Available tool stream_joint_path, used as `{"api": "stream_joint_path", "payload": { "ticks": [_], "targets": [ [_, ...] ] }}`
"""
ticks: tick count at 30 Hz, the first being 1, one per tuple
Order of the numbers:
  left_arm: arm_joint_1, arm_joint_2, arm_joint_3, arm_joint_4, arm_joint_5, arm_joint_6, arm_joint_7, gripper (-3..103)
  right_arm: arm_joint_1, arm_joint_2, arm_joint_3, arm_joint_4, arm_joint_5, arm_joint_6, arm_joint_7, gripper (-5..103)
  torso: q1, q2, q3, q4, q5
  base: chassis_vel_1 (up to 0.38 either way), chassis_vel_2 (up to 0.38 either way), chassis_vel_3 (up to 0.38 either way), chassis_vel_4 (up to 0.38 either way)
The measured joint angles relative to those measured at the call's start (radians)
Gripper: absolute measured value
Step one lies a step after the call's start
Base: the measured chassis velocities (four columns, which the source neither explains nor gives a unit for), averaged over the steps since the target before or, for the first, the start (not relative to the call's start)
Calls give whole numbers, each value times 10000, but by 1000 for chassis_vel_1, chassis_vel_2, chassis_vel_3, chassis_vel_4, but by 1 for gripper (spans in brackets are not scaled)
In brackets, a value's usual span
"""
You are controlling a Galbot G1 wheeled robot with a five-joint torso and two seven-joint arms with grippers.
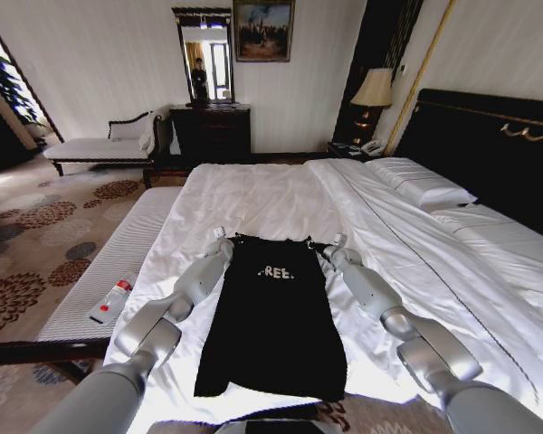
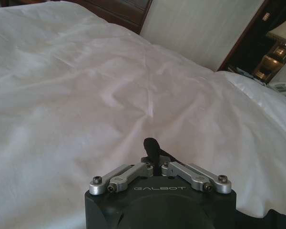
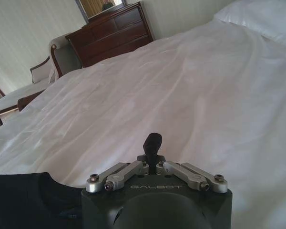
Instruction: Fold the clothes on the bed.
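I saw black T-shirt [image 1: 271,316] held up over bed [image 1: 253,194], sleeves already tucked, collar at 12 o'clock. Left gripper [image 1: 220,235] at 11, right gripper [image 1: 338,242] at 1, both pinched closed at shoulders. Judged best: lift evenly, corners level. Bottle [image 1: 115,299] on bench [image 1: 118,262] at 9, clear of path.

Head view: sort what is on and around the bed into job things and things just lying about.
Job:
- black T-shirt, held up over the bed
- left gripper, fingers shut, at its one top corner
- right gripper, fingers shut, at the other

Lying about:
- pillows
- bottle on the bench
- lamp
- dresser
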Motion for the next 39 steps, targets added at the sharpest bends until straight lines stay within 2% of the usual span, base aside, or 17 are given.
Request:
{"api": "stream_joint_path", "payload": {
  "ticks": [8, 12, 14, 16, 25, 30, 36, 39],
  "targets": [
    [-325, 572, 61, -228, -499, -21, -84, 2, 979, 479, -837, -736, 58, 256, 73, 1, 0, 0, 1, 0, 0, 0, 0, 0, 0],
    [-640, 685, 65, 112, -523, -23, 92, 2, 1446, 865, -1094, -1529, -42, 513, -115, 1, 0, -1, 1, 1, 1, 0, 0, 0, 0],
    [-1055, 597, -75, 656, -275, -74, 391, 2, 1796, 1160, -1233, -2151, -259, 755, -339, 1, 1, 0, 2, 1, -2, 0, 0, 0, 0],
    [-1489, 544, -141, 1093, -85, -132, 621, 2, 2076, 1416, -1252, -2642, -430, 899, -435, 1, 0, 0, 1, -3, 3, 0, 0, 0, 0],
    [-2113, 584, 25, 1323, -115, -171, 777, 2, 2798, 2015, -1152, -3841, -1089, 1459, -522, 1, 0, -1, 0, 0, 2, 0, 0, 0, 0],
    [-1945, 565, -16, 1194, 28, -196, 775, 2, 2897, 2262, -841, -4178, -1589, 1796, -503, 1, 1, -1, -1, -2, 5, 0, 0, 0, 0],
    [-1472, 528, -122, 713, 169, -244, 594, 2, 2469, 2117, -925, -3955, -1803, 2247, -502, 1, 1, -1, 0, 2, 4, 0, 0, 0, 0],
    [-912, 547, -302, 35, 218, -324, 357, 2, 1914, 1718, -858, -3084, -2046, 2590, -654, 1, 0, 0, 0, -7, 2, 0, 0, 0, 0]
  ]
}}
